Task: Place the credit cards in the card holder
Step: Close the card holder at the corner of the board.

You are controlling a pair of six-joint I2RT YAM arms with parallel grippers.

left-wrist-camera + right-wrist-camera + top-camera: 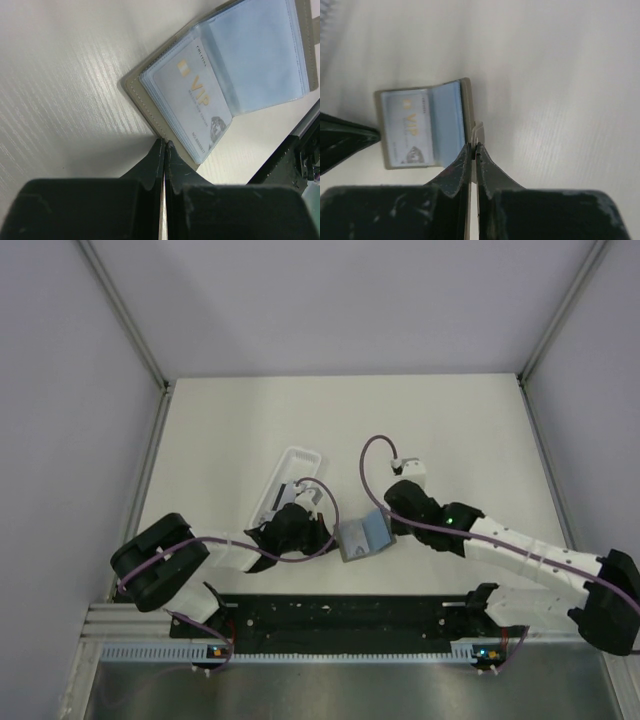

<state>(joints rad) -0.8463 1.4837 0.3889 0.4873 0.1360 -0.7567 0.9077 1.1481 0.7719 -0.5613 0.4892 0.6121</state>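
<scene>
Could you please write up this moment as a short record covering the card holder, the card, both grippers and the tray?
card holder: lying open on the table, between the two grippers
credit card: one VIP card already in a clear pocket
left gripper: jaws shut, tips at the holder's left edge; grip unclear
right gripper: jaws shut on the tab at the holder's edge
white tray: beyond the left gripper, contents unclear

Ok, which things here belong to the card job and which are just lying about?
Job: card holder, lying open; VIP card in its pocket; left gripper and right gripper, each shut on a holder edge.
Also job: white tray, beyond the left gripper.
Lying about: nothing.
</scene>
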